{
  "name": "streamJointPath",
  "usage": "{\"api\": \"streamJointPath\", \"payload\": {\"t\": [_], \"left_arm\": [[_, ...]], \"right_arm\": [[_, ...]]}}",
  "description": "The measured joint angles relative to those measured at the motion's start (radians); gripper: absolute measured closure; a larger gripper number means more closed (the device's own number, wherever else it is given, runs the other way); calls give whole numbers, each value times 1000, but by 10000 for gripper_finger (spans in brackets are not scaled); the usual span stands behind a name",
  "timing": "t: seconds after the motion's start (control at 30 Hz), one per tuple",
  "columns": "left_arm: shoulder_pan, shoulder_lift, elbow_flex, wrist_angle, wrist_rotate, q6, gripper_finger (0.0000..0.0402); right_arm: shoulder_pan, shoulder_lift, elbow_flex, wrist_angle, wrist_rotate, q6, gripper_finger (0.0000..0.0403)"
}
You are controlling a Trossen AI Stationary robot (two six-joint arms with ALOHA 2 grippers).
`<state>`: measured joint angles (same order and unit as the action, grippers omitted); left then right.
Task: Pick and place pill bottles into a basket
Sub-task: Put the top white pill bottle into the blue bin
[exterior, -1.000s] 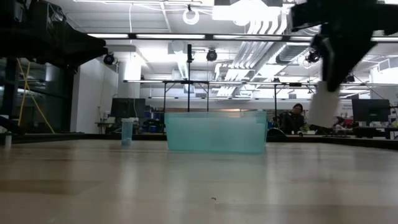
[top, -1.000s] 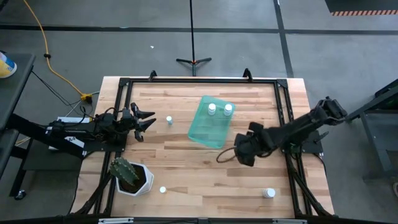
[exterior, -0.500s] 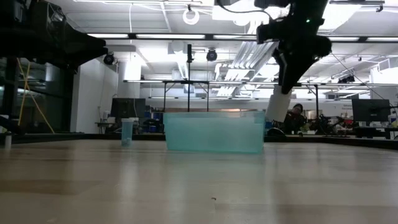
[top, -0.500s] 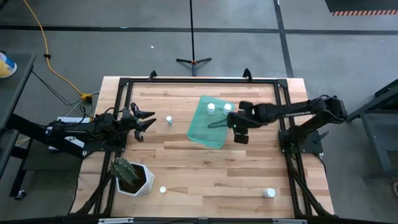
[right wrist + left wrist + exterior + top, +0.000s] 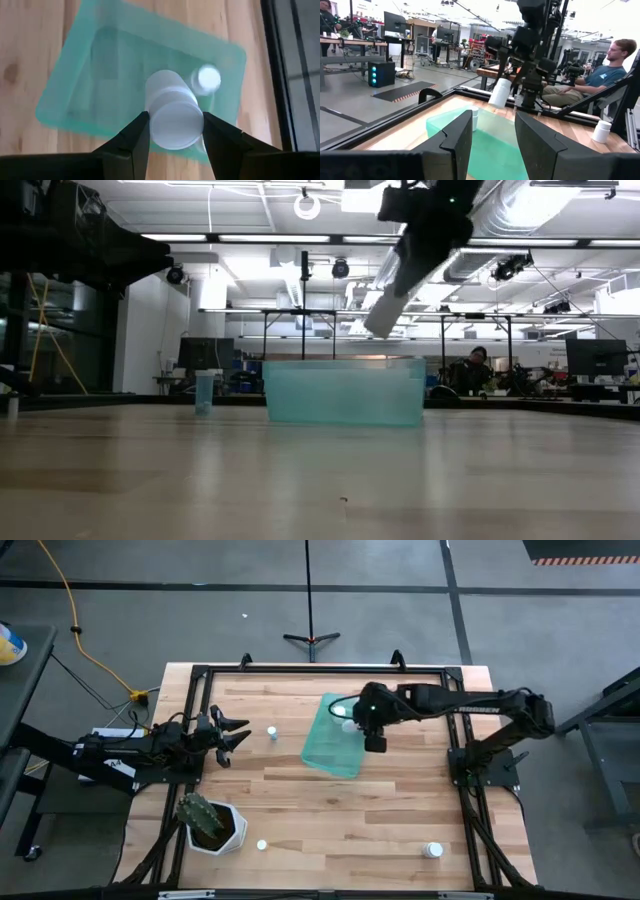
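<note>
The teal basket (image 5: 336, 740) lies on the table at the far middle; it also shows in the low view (image 5: 345, 392). Two white pill bottles stand inside it. My right gripper (image 5: 366, 720) hangs above the basket's right part, shut on another pill bottle (image 5: 386, 310). My left gripper (image 5: 235, 735) is open and empty at the table's left edge, pointing toward the basket (image 5: 485, 142). A bottle (image 5: 271, 733) stands on the table between it and the basket. Two more bottles stand near the front edge, one at the left (image 5: 262, 845) and one at the right (image 5: 432, 851). My right gripper pinches the pill bottle's upper end (image 5: 174, 131) between its two fingers (image 5: 136, 140), which come from above and slant down. The bottle hangs tilted below the fingers (image 5: 500, 92), clear of the basket and over its inside.
A white hexagonal pot with a cactus (image 5: 208, 823) stands at the near left corner. A black frame (image 5: 300, 671) runs round the table's edges. A person (image 5: 610, 65) sits beyond the table's right side.
My right gripper has carried the bottle from the table's right middle toward the far left, to a spot above the basket. The bottle has risen and tipped from hanging upright to slanting.
</note>
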<state>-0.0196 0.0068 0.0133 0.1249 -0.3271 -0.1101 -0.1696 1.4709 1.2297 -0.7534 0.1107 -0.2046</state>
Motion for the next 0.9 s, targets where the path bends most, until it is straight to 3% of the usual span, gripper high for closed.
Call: {"api": "streamJointPath", "payload": {"t": [0.47,0.63,0.9], "left_arm": [[0,0,0,0,0,0,218],[0,0,0,0,0,0,218],[0,0,0,0,0,0,218]], "right_arm": [[-45,231,-3,-24,12,-17,248],[-61,279,-3,-26,-37,-28,254],[-67,281,-2,-14,48,40,209]]}}
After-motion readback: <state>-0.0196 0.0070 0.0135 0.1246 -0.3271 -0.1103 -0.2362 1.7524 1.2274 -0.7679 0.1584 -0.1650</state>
